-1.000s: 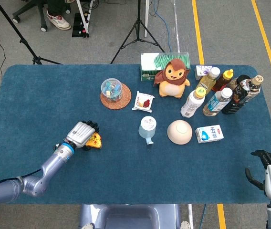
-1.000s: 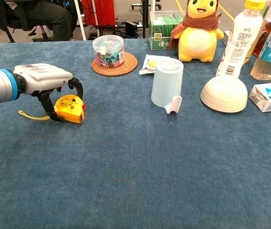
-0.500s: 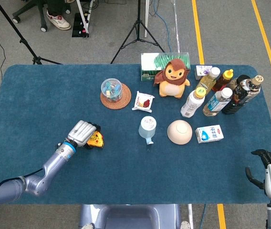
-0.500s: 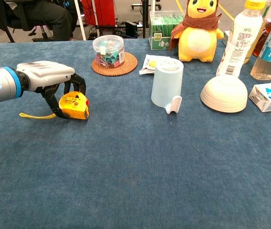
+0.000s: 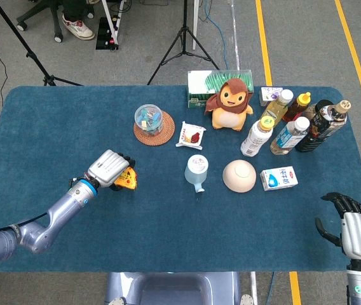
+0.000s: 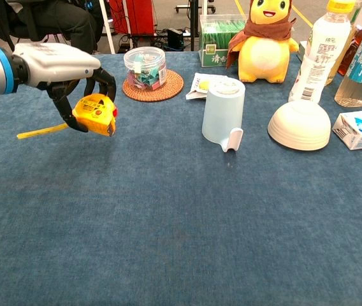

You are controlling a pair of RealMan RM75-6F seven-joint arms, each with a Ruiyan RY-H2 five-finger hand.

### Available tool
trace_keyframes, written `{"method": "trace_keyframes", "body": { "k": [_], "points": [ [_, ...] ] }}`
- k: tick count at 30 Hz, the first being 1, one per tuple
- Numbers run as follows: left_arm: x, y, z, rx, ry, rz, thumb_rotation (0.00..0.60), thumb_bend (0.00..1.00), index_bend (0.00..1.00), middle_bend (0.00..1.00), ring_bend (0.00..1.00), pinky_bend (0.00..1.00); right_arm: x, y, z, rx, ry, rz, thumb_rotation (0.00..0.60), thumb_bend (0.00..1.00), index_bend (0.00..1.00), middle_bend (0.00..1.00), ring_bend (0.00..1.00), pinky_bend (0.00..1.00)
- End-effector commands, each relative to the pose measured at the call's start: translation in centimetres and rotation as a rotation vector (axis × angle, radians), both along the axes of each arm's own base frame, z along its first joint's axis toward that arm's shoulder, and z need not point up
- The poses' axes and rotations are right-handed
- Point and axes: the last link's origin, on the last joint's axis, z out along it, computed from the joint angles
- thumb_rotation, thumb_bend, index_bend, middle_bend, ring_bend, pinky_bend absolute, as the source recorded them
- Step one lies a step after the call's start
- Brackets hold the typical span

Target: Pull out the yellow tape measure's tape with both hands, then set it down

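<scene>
One blue cloth covers our desk [image 5: 53, 127], grey floor and tripod legs [image 5: 183, 44] behind it. Left of the cup [image 5: 196, 171], our left robot hand [image 6: 60, 67] grips the yellow tape measure [image 6: 96, 115] aloft; our right robot hand [image 5: 352, 229] spreads empty.

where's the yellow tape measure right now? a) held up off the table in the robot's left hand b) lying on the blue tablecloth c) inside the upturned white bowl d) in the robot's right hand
a: the left hand grips the yellow tape measure between its fingers, clear of the blue tablecloth, in the chest view; the right hand holds nothing.
</scene>
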Motion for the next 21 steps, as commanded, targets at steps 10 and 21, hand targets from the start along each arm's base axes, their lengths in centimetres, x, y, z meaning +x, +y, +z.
{"method": "trace_keyframes", "body": {
  "k": [10,21],
  "points": [
    [4.8,0.5,1.3,-0.038,-0.024,-0.077,0.598,0.25,0.59,0.47,0.41,0.55,4.4,-2.4,-1.4,0.082,-0.026,0.156,0.551,0.36,0.3,0.28,0.27,0.28],
    [9.1,0.7,1.2,-0.099,-0.057,-0.078,0.598,0.25,0.59,0.47,0.41,0.55,8.2,-4.2,-2.4,0.129,-0.078,0.226,0.551,0.35,0.28,0.28,0.28,0.3]
  ]
}}
